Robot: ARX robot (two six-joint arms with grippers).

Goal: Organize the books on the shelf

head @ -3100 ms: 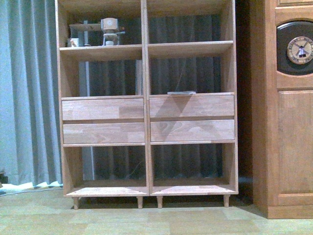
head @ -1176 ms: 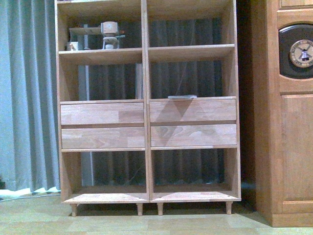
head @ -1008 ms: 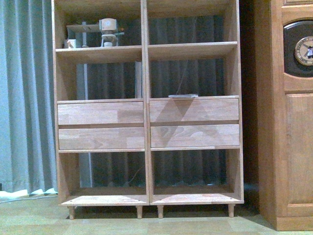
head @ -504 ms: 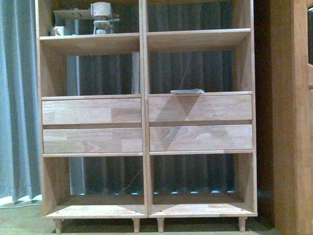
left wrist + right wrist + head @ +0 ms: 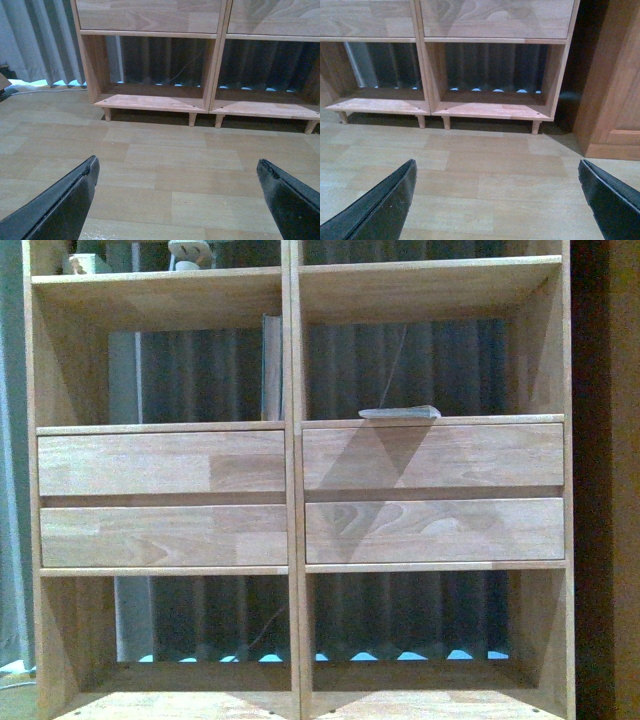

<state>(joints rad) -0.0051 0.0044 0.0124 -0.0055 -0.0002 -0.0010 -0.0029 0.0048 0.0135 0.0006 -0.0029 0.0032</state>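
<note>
The light wooden shelf [image 5: 292,490] fills the front view, with four plain drawer fronts and a central divider. A thin book [image 5: 400,412] lies flat on the board above the right drawers. Another book [image 5: 271,380] stands upright against the divider in the left compartment. Neither arm shows in the front view. My left gripper [image 5: 177,200] is open and empty above the floor, facing the shelf's bottom [image 5: 210,102]. My right gripper [image 5: 497,200] is open and empty above the floor before the shelf's lower right compartment [image 5: 492,107].
A darker wooden cabinet [image 5: 615,100] stands right of the shelf. Grey curtains [image 5: 40,45] hang behind and to the left. Small objects [image 5: 190,252] sit on the upper left board. Wood-look floor [image 5: 485,170] lies open before the shelf.
The front view has closed in on the shelf. The shelf now fills the frame, its legs and the cabinet's dial have left view. The books have not moved.
</note>
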